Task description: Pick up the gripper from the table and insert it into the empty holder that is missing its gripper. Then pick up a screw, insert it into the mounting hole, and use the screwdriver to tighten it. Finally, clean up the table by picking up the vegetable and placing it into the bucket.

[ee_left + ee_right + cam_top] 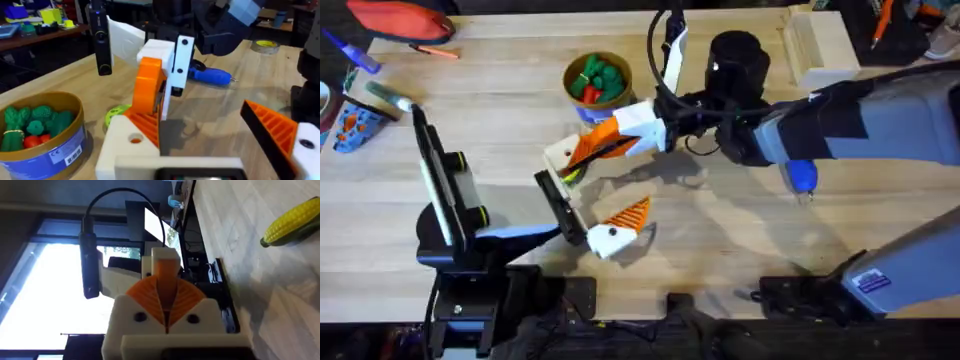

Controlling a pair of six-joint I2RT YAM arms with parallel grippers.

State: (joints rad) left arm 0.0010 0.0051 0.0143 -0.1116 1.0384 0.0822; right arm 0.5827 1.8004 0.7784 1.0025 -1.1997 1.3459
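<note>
My right gripper is shut on the orange gripper piece and holds it low over the table's middle. The piece's lower end touches the white holder, which is the upper finger block of my left gripper. The left gripper is open wide, and its other finger carries an orange ribbed wedge. The yellow vegetable lies on the table beside the holder. Just behind stands the bucket, with green and red toy vegetables inside. The blue screwdriver lies under the right arm.
A pale wooden slotted box stands at the back right. A black cylinder is behind the right wrist. A tape roll lies beyond the screwdriver. Red and blue items sit at the back left.
</note>
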